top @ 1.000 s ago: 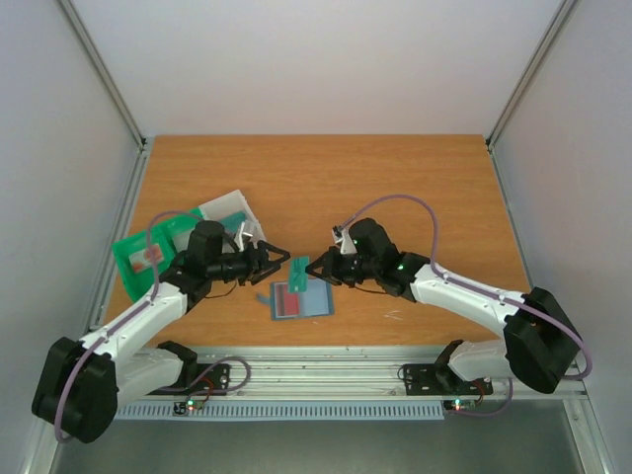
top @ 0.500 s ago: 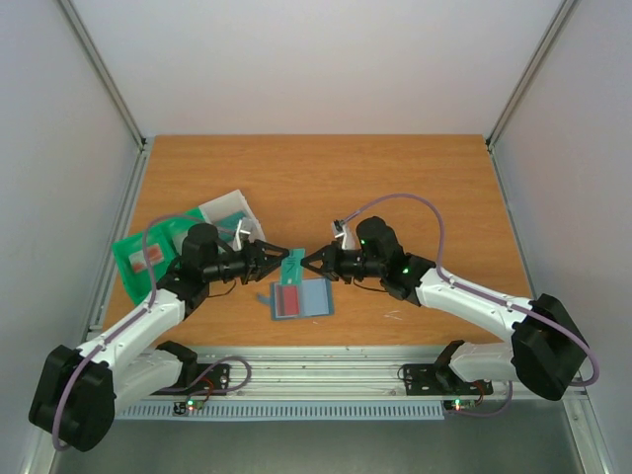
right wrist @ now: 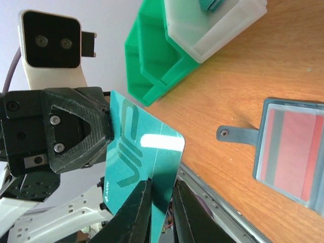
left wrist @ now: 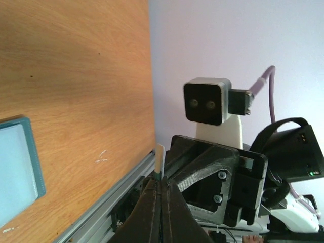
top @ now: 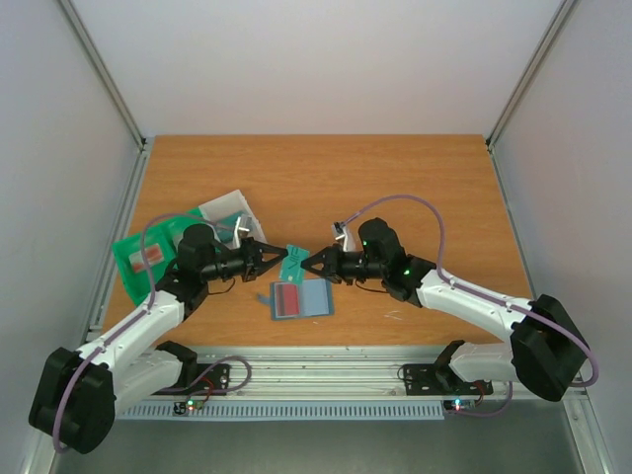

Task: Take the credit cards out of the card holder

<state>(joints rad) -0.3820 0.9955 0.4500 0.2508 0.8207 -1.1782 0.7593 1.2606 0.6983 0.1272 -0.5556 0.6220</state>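
Card holder point(top: 314, 298) lies open and flat on the table point(top: 415, 188), nearest the arm bases. A reddish-pink card point(top: 288, 297) sits in its left half, so at least one card is left to draw; task judged partly done. Just beyond the holder and raised off the wood, the teal card point(top: 293, 261) hangs in the air between two grippers meeting tip to tip. Left gripper point(top: 278, 259) is clamped on the card's left end; its wrist view shows the fingers pressed together with the card edge-on between them. Right gripper point(top: 308, 264) straddles the opposite corner, fingers only narrowly apart. Whether it pinches the card or merely flanks it cannot be told. Reads as a handover, with both arms lifted so the thin card is gripped by its edges rather than scraped off the table. Farther off, beyond and to the left of the holder, a green tray point(top: 128, 259) and a clear whitish tray point(top: 225, 207) sit touching. They lie on the left arm's side, the likely reason the card is passing that way.
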